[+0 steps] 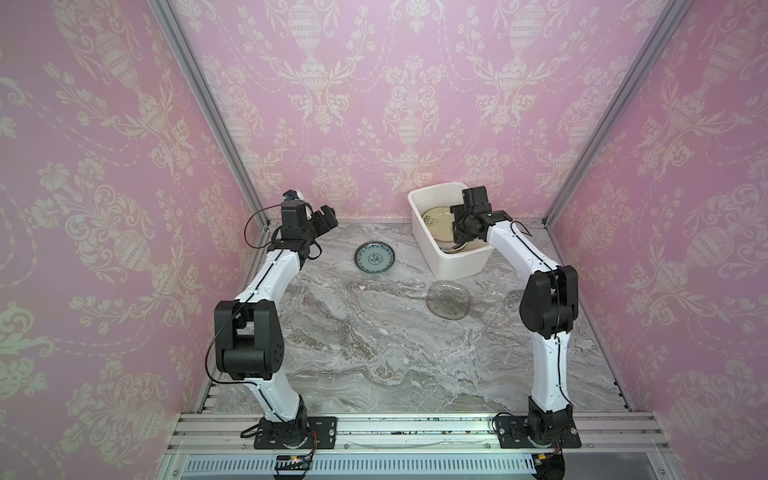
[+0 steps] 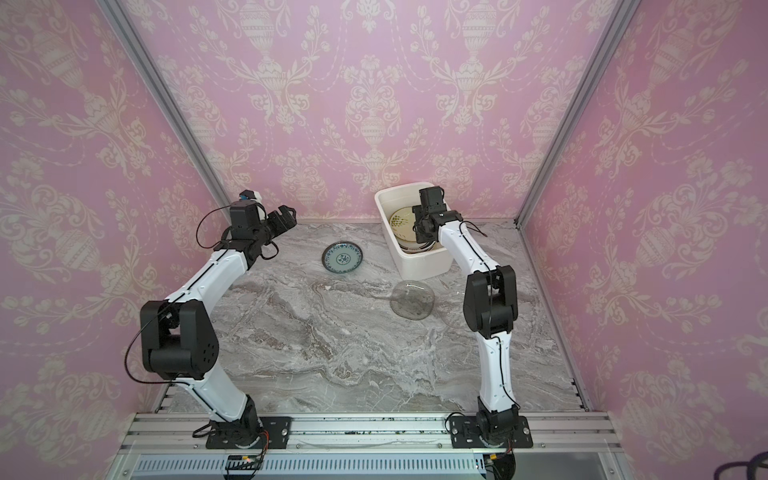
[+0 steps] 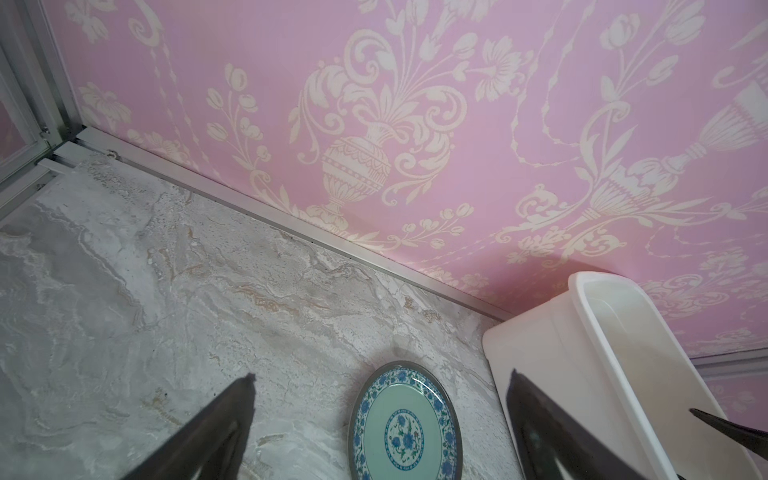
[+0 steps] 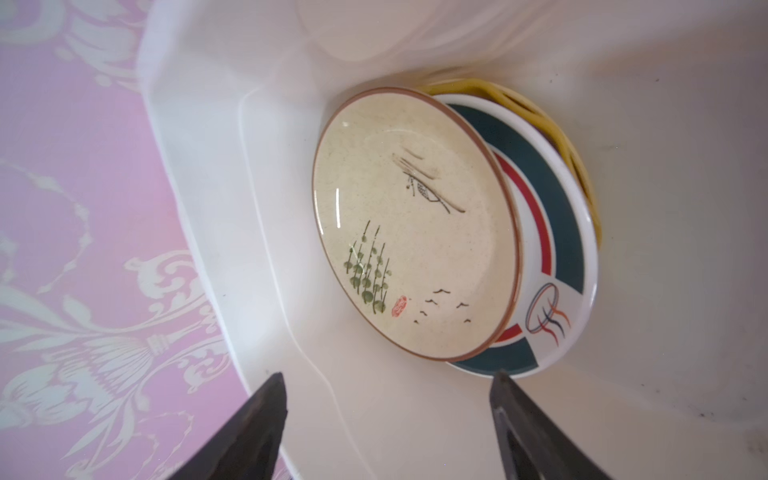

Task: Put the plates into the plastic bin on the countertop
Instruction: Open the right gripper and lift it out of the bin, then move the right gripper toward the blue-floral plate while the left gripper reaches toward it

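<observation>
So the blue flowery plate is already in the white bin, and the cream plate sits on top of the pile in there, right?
Not quite. The blue flowery plate lies on the countertop, outside the white bin; both top views show it. The cream plate does top the pile inside.

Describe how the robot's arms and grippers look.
The left arm and right arm have white tapered links, bulky black joints and thin black cables looping alongside. The left gripper and right gripper are black, with dark pointed fingers.
</observation>
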